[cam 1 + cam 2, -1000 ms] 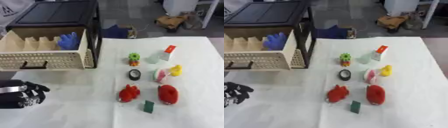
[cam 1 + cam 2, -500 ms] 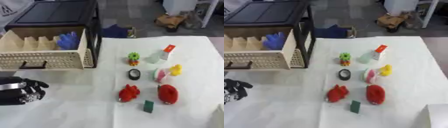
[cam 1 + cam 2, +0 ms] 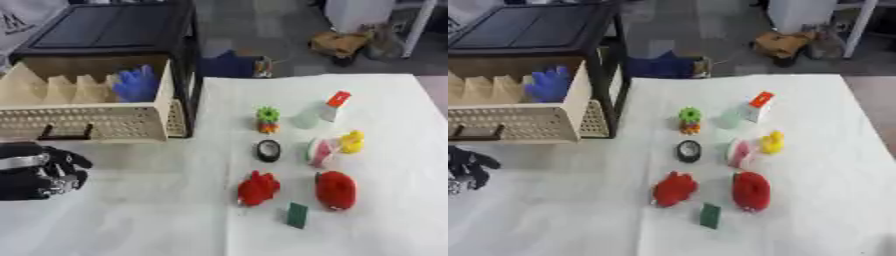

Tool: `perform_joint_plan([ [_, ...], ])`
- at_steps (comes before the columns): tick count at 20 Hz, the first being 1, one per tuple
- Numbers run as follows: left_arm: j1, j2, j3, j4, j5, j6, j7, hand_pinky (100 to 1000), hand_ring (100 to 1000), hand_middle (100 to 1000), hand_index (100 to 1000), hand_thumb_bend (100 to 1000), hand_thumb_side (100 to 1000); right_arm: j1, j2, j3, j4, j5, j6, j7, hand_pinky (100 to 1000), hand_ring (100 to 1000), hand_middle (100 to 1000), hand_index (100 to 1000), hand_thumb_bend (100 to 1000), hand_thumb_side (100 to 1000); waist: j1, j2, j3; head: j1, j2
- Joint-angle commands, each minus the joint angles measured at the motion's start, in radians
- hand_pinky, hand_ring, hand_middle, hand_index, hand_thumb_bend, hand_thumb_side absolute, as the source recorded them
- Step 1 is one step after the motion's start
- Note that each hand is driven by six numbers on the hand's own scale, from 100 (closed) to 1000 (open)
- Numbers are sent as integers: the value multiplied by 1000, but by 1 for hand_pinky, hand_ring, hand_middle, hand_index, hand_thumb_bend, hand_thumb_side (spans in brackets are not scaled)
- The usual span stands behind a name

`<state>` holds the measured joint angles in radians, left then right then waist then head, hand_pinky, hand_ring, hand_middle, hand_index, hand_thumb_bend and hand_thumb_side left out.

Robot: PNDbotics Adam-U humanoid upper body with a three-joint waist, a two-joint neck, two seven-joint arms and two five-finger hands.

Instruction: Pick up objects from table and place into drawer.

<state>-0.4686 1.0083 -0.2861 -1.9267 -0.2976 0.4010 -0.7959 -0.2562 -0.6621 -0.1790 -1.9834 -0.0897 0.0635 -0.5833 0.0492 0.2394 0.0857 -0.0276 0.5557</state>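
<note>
— What is lying on the white cloth-covered table (image 3: 131, 220)?

— Nine small things are sitting in a loose cluster right of centre: a lumpy red toy (image 3: 257, 188), a rounded red one (image 3: 335, 190), a small dark green cube (image 3: 297, 215), a black ring (image 3: 268, 150), a green-and-orange knobbly piece (image 3: 267, 118), a white block with a red top (image 3: 332, 104), a pale translucent piece, a pink-and-white wedge (image 3: 320, 151) and a yellow duck-like figure (image 3: 352, 141) just beside it.

— And the drawer?

— The beige drawer (image 3: 96, 122), perforated at the front, is standing pulled out of its black frame (image 3: 118, 32) at the far left, with one blue object (image 3: 136, 84) already lying inside among the dividers.

— Where are the hands?

— The left hand (image 3: 39, 171) is resting near the left edge below the drawer — fingers curled inward, gripping nothing. The right hand is not showing. Bare cloth is lying open between that hand and the cluster, and along the near edge.
</note>
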Motion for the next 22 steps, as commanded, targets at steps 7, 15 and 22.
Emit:
perform_joint_plan([
  [7, -66, -9, 8, 56, -42, -6, 3, 545, 738, 730, 953, 100, 1000, -21, -17, -10, -17, -3, 11, 6, 741, 733, 703, 847, 100, 1000, -2, -11, -6, 4, -13],
  [15, -98, -31, 8, 110, -66, -15, 16, 548, 739, 736, 952, 100, 1000, -22, -18, -12, -17, -2, 10, 6, 741, 732, 700, 847, 100, 1000, -1, -6, -12, 8, -18],
  [22, -123, -51, 8, 163, -80, -23, 23, 560, 757, 778, 959, 100, 1000, -21, -17, -15, -17, -2, 9, 4, 740, 732, 699, 846, 100, 1000, -1, -2, -18, 12, -26],
])
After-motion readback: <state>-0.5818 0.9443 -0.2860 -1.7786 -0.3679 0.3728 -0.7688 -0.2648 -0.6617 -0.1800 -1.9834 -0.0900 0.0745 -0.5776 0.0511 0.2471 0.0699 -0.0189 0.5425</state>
